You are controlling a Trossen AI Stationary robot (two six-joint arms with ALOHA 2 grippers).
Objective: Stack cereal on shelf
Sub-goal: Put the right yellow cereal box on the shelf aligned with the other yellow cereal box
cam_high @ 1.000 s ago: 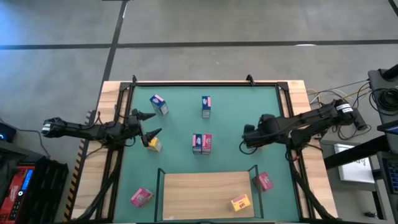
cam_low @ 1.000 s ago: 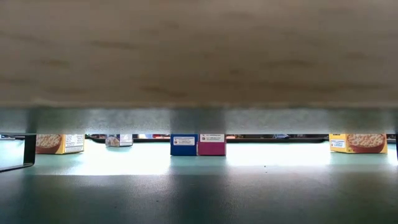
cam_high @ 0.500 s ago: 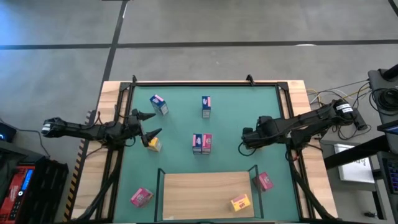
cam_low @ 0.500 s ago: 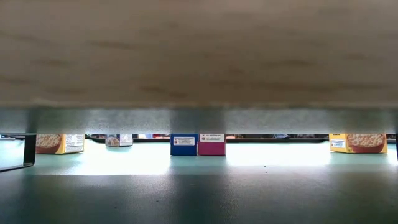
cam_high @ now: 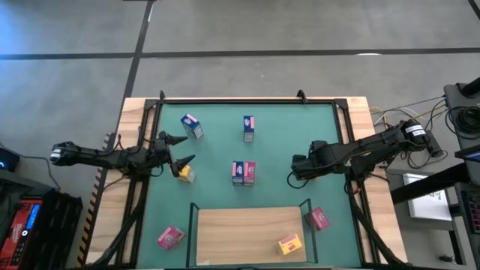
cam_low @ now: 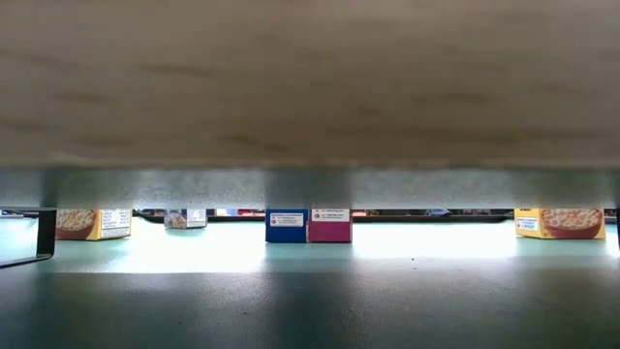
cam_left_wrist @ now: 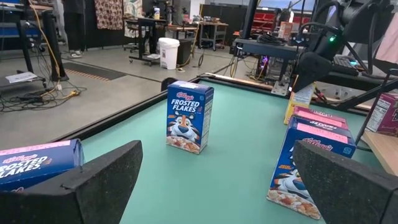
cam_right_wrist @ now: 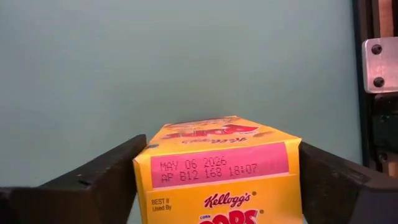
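Note:
My right gripper points down over the green mat's right half, shut on a yellow cereal box that it hides in the high view. The low view shows that box standing on the mat. My left gripper waits open and level at the mat's left side, beside another yellow box. A blue and a pink box stand together mid-mat. The shelf, a light-wood board with dark posts, sits at the near edge with a yellow box on it. My right gripper pinches the yellow box by its two narrow sides, near the top end, between its two fingers. The fingers come from above, pointing steeply down. The box is upright, its bottom on the mat in the low view.
More boxes stand on the mat: a blue one at the far left, a blue-and-pink one at the far middle, a pink one at the near left, and a pink one right of the shelf. A dark frame borders the mat.

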